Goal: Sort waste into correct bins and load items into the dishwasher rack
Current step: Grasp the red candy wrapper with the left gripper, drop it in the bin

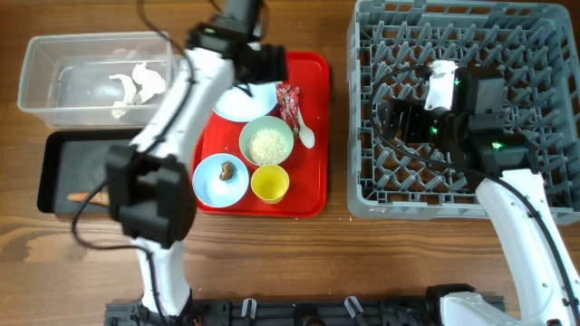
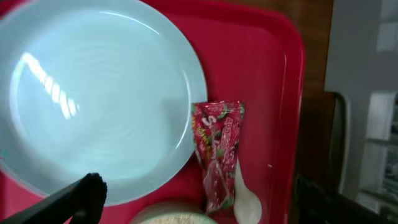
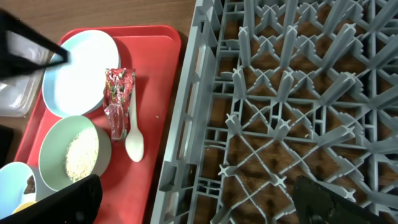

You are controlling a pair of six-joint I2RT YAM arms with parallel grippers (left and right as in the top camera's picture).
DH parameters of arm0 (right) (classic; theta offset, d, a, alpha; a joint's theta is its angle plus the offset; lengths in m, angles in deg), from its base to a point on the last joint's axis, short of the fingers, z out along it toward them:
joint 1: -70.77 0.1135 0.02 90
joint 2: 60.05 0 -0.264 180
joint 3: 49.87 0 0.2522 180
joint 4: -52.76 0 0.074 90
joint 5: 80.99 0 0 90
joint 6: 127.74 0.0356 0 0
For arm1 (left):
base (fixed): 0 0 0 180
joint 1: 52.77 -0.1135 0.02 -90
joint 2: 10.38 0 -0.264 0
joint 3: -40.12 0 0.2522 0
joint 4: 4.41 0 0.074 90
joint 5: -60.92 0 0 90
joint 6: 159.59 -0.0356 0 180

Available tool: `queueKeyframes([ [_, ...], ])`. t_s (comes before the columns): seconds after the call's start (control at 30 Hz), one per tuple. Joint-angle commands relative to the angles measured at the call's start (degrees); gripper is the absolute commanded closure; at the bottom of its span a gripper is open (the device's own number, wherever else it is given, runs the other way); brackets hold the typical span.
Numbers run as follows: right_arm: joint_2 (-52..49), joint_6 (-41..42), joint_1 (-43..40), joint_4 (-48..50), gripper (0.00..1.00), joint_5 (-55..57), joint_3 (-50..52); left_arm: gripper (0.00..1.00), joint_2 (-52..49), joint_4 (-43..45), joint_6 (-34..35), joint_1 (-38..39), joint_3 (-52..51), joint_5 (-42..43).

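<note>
The round light blue plate [image 1: 237, 104] lies at the back of the red tray [image 1: 313, 195], partly under my left gripper [image 1: 270, 71]. In the left wrist view the plate [image 2: 93, 93] fills the left. The red snack wrapper [image 2: 217, 155] and white spoon [image 2: 245, 199] lie to its right. My left gripper [image 2: 199, 202] is open and empty above them. The pale green bowl [image 1: 267, 140] holds rice. The light blue bowl [image 1: 221, 178] holds a brown lump. The yellow cup [image 1: 270, 184] stands beside it. My right gripper [image 1: 391, 119] is open and empty over the dishwasher rack [image 1: 462, 195].
The clear tub [image 1: 54, 72] at back left holds crumpled white tissue [image 1: 136, 83]. The black tray [image 1: 59, 172] in front of it holds the carrot piece [image 1: 80, 196]. In the right wrist view, my right gripper [image 3: 199, 202] hangs over the rack's left side [image 3: 205, 93].
</note>
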Motion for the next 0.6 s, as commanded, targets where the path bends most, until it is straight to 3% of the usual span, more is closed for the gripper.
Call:
queueKeyframes([
  [0.0,-0.4,0.4,0.0,0.3,0.01,-0.6,-0.5,0.03,-6.8,2.8,-1.2,2.2,-1.1,-1.8],
  [0.07,-0.4,0.4,0.0,0.3,0.0,-0.5,-0.5,0.04,-9.9,3.8,-2.5,3.2,-1.1,-1.8],
  [0.17,-0.4,0.4,0.0,0.3,0.0,-0.5,-0.5,0.14,-12.9,4.6,-2.4,3.5,-1.1,-1.8],
  [0.2,-0.4,0.3,0.0,0.3,0.0,-0.5,-0.5,0.21,-13.2,4.8,-2.4,3.5,-1.1,-1.8],
  [0.27,-0.4,0.4,0.0,0.3,0.0,-0.5,-0.5,0.45,-13.2,5.8,-2.4,3.5,-1.1,-1.8],
  [0.3,-0.4,0.4,0.0,0.3,0.0,-0.5,-0.5,0.51,-13.2,6.4,-2.4,3.5,-1.1,-1.8],
  [0.37,-0.4,0.4,0.0,0.3,0.0,-0.5,-0.5,0.57,-13.2,7.3,-2.4,3.5,-1.1,-1.8],
  [0.5,-0.4,0.4,0.0,0.3,0.0,-0.5,-0.5,0.6,-13.0,7.5,-2.4,3.5,-1.1,-1.8],
  [0.57,-0.5,0.4,0.0,0.3,0.0,-0.5,-0.5,0.74,-12.3,7.5,-2.4,3.5,-1.1,-1.8],
])
